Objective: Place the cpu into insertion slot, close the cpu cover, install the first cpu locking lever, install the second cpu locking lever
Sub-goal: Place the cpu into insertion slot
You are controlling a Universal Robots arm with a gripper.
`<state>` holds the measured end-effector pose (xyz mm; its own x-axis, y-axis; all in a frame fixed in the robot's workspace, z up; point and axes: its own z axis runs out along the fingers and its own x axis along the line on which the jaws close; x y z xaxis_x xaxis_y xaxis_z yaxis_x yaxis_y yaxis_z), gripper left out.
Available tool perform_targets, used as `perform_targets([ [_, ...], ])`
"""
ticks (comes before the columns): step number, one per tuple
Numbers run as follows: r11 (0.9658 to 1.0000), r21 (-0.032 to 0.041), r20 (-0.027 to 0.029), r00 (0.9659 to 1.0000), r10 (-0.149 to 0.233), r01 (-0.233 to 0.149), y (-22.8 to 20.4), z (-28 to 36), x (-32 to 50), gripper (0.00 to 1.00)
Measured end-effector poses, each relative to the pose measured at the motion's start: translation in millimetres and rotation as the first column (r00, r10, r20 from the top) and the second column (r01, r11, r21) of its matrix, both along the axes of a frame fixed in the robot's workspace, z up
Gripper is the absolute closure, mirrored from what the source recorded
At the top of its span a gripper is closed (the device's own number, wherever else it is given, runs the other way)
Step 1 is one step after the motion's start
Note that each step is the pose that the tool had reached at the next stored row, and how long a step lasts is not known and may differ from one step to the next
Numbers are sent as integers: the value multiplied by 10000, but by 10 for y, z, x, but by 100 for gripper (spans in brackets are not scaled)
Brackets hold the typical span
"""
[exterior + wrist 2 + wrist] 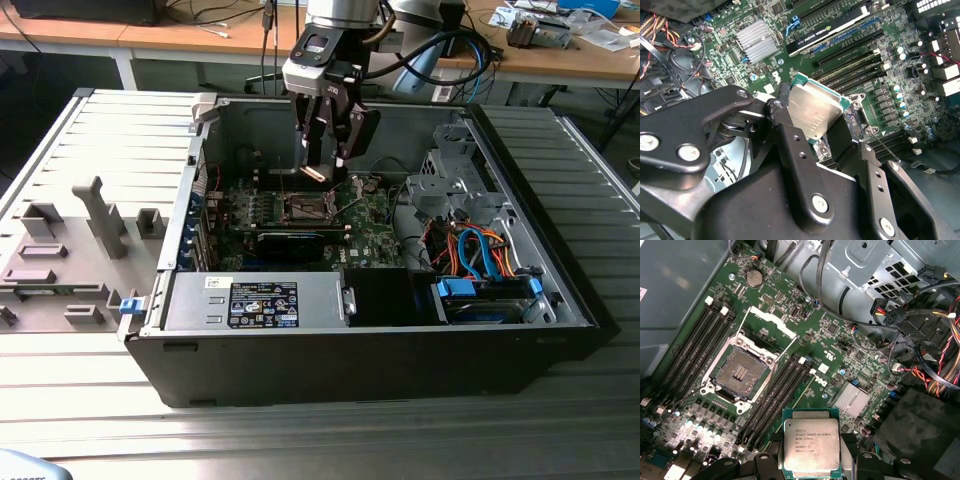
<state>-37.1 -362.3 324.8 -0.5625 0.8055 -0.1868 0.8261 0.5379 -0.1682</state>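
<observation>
In the exterior view's upper middle, the gripper (325, 158) hangs inside the computer case (400, 350), fingers pinching the cpu (811, 447) above the green board (830, 355). The insertion slot (740, 372) lies bare, the cpu cover (772, 322) raised. The fingers hide part of the chip's rim.

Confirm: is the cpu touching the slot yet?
Apart. The first wrist view shows the cpu well clear of the empty slot, with memory slots lying between them.
</observation>
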Motion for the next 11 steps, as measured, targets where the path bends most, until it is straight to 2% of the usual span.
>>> perform_targets([
  [11, 10000, -16, 0, 10000, -66, 66, 0, -4, 0, 46],
])
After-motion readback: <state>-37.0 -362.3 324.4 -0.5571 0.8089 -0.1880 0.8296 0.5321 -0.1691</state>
